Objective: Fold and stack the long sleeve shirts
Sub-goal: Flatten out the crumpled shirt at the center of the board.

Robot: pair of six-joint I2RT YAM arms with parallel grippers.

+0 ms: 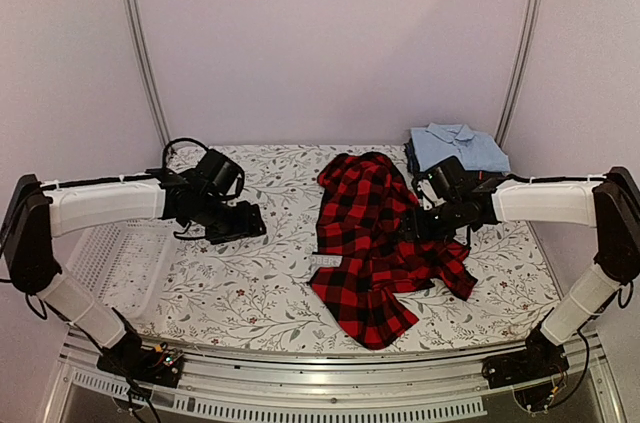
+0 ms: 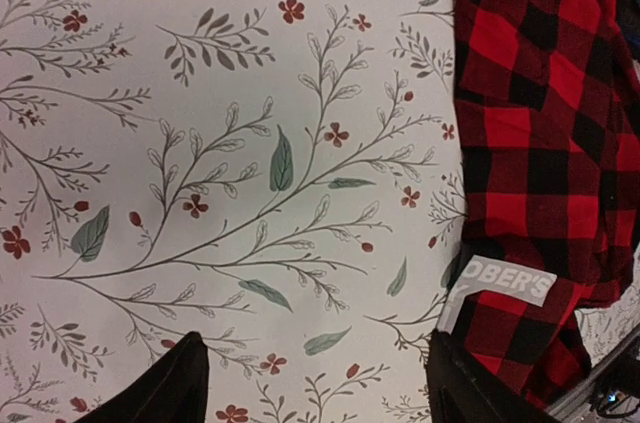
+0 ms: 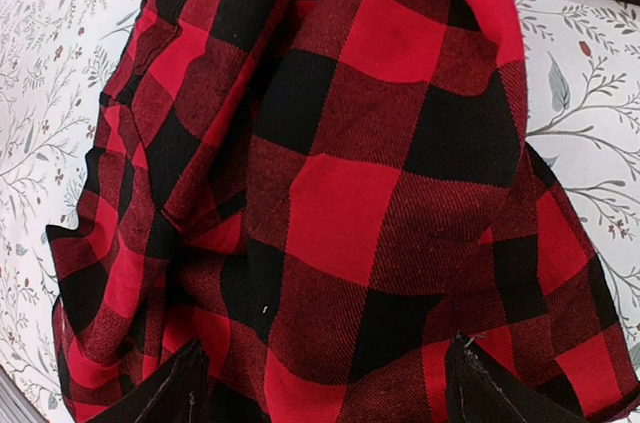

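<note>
a pale lilac backdrop closes in a tabletop (image 1: 250, 293) covered with a floral cloth. at its far right corner a light blue shirt (image 1: 460, 148) lies folded, collar up, on top of something darker whose edge just shows, so part of the stack looks done. the red-and-black check shirt (image 1: 370, 233) lies crumpled and unfolded in the middle-right of the tabletop, one sleeve trailing toward the right. by my reading this one is what is left: spread it, fold it, then carry it to the stack. the left pincer (image 1: 235, 223) hangs wide open over bare cloth just beside the shirt's left edge and its white label (image 2: 510, 288), gripping nothing. the right pincer (image 1: 415, 223) stands wide open low over the checked fabric, with no fold pinched between its fingers. a white mesh basket (image 1: 120, 263) sits at the left edge.
</note>
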